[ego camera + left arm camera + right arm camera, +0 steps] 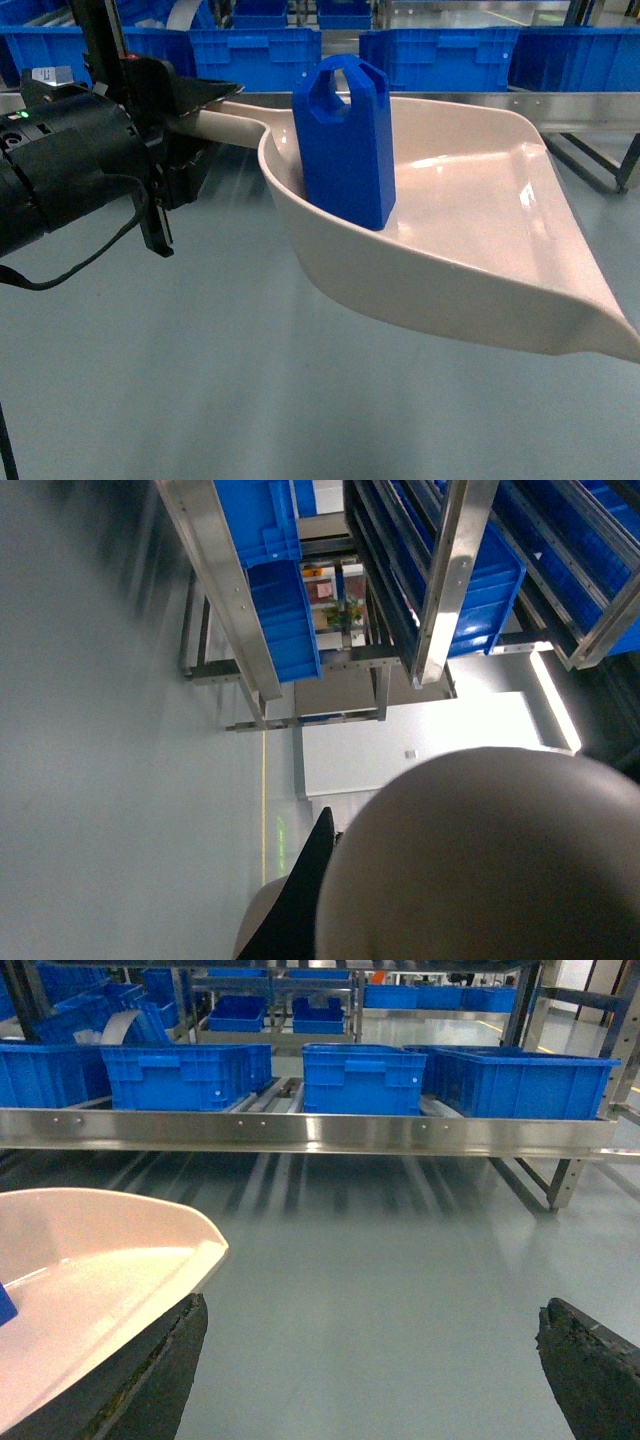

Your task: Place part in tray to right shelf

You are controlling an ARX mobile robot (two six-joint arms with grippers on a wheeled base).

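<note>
progress entry, near to far. nearest me, my left gripper (185, 130) is pinched on the handle of the tray (470, 200), holding it up over the bare grey floor (250, 400); the left wrist view is filled at lower right by the tray's rounded beige back. next, the part (345, 140) stands upright inside the tray against its rear wall, handle hole up, so i judge loading done. my right gripper (370, 1360) has its fingers (590, 1360) spread wide with nothing between them, the tray's front lip just beside the left finger in its own view. farther off, the right shelf (300, 1130) shows its flat steel front rail with small screws, blue crates (365, 1078) sitting behind it. the tray is well short of that rail, so carrying across and setting down are left, by my reckoning.
</note>
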